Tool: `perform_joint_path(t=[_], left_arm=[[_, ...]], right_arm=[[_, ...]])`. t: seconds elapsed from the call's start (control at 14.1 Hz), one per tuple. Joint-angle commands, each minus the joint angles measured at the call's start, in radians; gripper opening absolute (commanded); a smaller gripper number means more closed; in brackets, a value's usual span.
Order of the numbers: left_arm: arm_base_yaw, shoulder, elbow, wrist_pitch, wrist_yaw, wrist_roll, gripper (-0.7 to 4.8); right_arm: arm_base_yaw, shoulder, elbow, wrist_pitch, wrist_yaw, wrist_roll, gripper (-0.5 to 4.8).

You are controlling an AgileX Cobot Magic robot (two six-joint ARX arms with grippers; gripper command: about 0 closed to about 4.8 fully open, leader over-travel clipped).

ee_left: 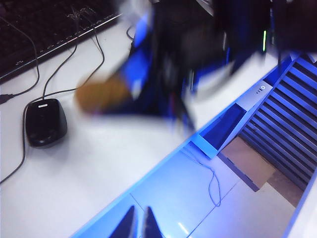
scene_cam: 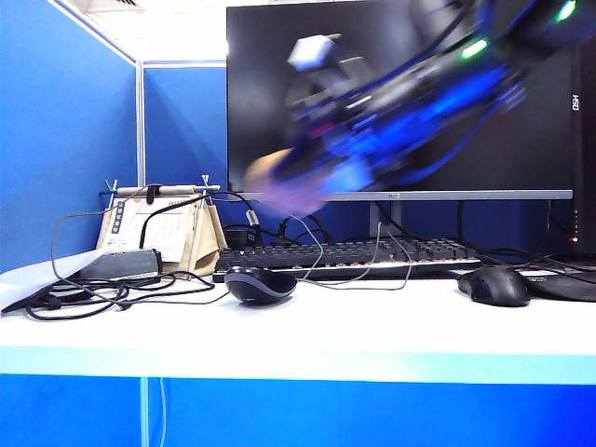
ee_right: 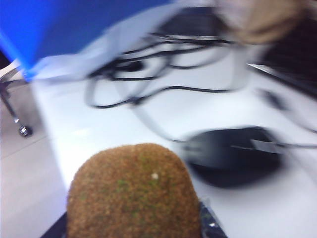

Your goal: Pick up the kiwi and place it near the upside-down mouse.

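Note:
The fuzzy brown kiwi [ee_right: 133,193] sits between the fingers of my right gripper [ee_right: 134,223], which is shut on it. In the exterior view that arm is a blur in front of the monitor, carrying the kiwi [scene_cam: 268,171] in the air above the keyboard's left end. The upside-down mouse [scene_cam: 261,284] lies on the white desk just below, dark with a grey band. The right wrist view has the same mouse [ee_right: 233,156] beyond the kiwi. My left gripper [ee_left: 139,225] hangs shut and empty past the desk's front edge, with the kiwi [ee_left: 101,94] and the mouse [ee_left: 45,121] ahead of it.
A black keyboard [scene_cam: 345,254] lies under the monitor [scene_cam: 400,102]. An upright black mouse [scene_cam: 494,286] sits at the right. Loose cables [scene_cam: 84,298], a grey box [scene_cam: 116,264] and a paper stand [scene_cam: 163,228] crowd the desk's left end.

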Motion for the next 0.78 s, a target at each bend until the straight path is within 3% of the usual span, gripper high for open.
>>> perform_joint_path(t=[0.07,0.28,0.78], left_arm=[[0.0,-0.003,0.002,0.0,0.009,0.006,0.3],[0.0,-0.003,0.002,-0.016,0.009,0.006,0.3],[0.0,-0.003,0.002,-0.017,0.008,0.002,0.3]], right_arm=[[0.123,0.089,-0.027,0.221,0.13,0.013,2.06],[0.126,0.208,-0.027,0.277,0.195,0.044,2.06],[0.09,0.304,-0.021,0.291,0.182,0.029,2.1]])
